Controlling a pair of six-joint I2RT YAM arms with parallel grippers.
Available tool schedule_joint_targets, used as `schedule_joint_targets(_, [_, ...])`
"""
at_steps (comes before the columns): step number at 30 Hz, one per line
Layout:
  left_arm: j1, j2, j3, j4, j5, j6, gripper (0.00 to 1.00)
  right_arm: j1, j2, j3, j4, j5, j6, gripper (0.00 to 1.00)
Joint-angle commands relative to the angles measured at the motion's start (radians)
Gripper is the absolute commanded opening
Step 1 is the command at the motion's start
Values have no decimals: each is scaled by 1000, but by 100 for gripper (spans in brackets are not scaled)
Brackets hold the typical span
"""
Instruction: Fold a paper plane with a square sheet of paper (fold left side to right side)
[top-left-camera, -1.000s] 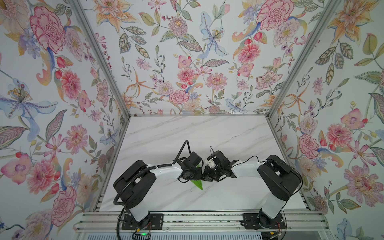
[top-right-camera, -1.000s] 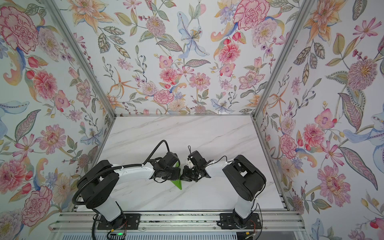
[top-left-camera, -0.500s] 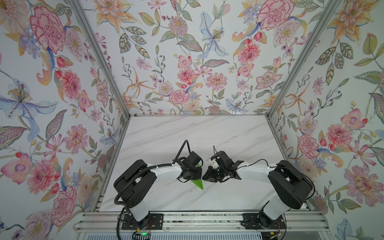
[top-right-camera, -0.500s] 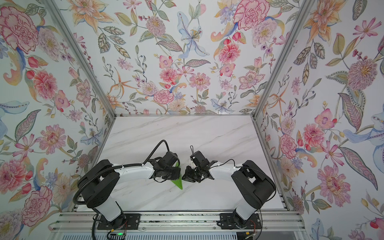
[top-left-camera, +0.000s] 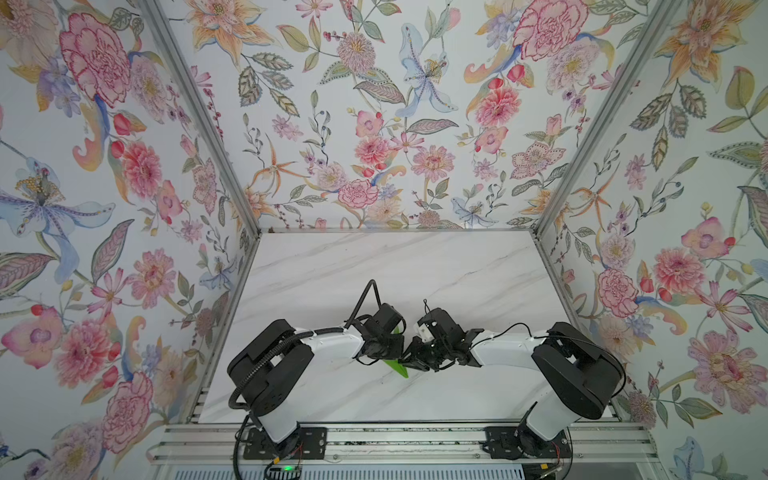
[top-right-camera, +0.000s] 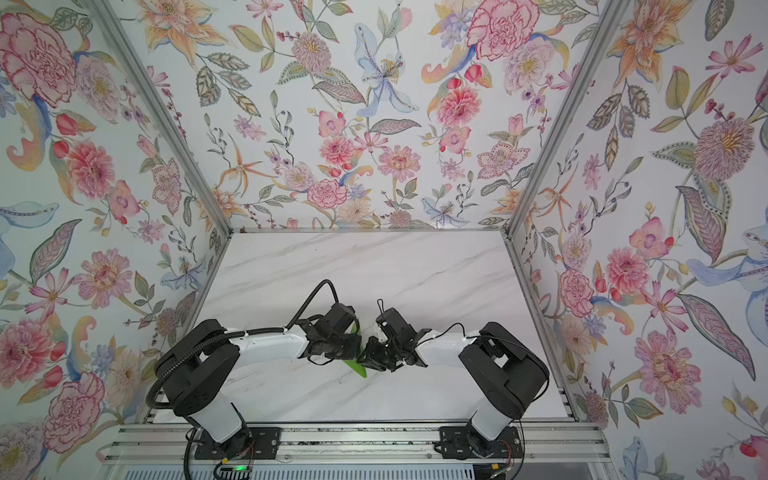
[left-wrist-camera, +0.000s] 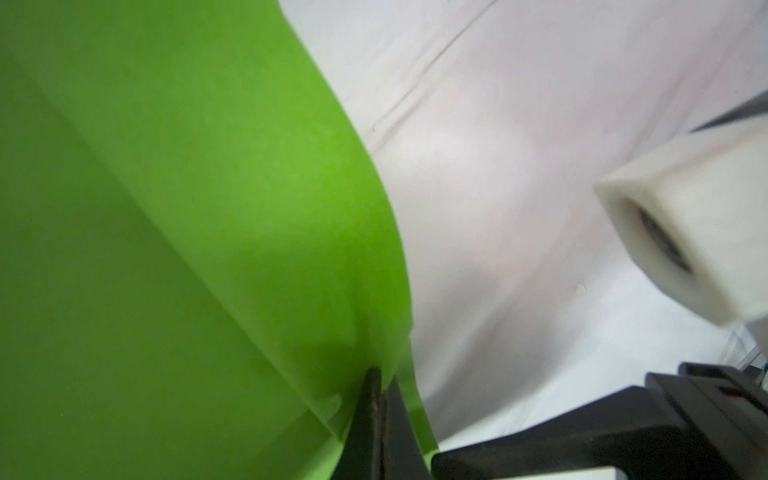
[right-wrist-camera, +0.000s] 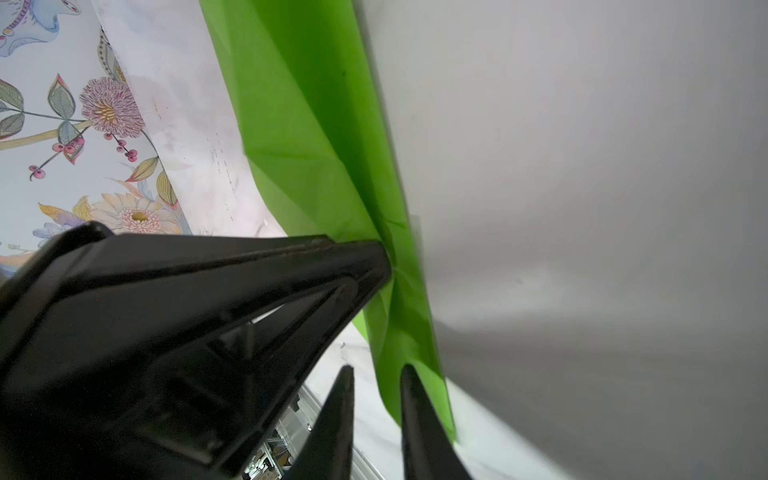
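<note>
1. The flowered walls close in the cell on three sides.
2. The white marble table fills the floor of both top views. Its far half is bare.
3. My left arm and right arm both reach inward, and their wrists nearly meet near the front middle of the table.
4. The green paper sits between the two wrists. It is folded narrow, and its pointed tip sticks out toward the front edge in both top views. The rest is hidden under the wrists. Up close it shows layered flaps and creases and is lifted off the marble at the pinch.
5. The left gripper is clamped tight on the paper's edge with no gap between its fingers. The right wrist view shows the same pinch, with the paper crumpling at it.
6. The right gripper has its fingers a little apart. One fingertip lies against the paper's lower strip, but it has no hold on anything.
</note>
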Motion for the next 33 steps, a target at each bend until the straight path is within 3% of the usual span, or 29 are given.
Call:
schedule_joint_targets(1, [14, 26, -28, -22, -1, -12, 0, 12, 23, -6, 32, -3, 27, 21])
schedule_joint_targets(13, [23, 23, -29, -18, -10, -14, 0, 30, 8, -86, 34, 28, 57, 14])
schedule_joint_targets(26, [42, 6, -20, -25, -18, -5, 0, 32, -21, -114, -6, 55, 42, 18])
schedule_joint_targets(33, [50, 14, -5, -31, -10, 5, 0, 33, -1, -128, 20, 48, 45, 6])
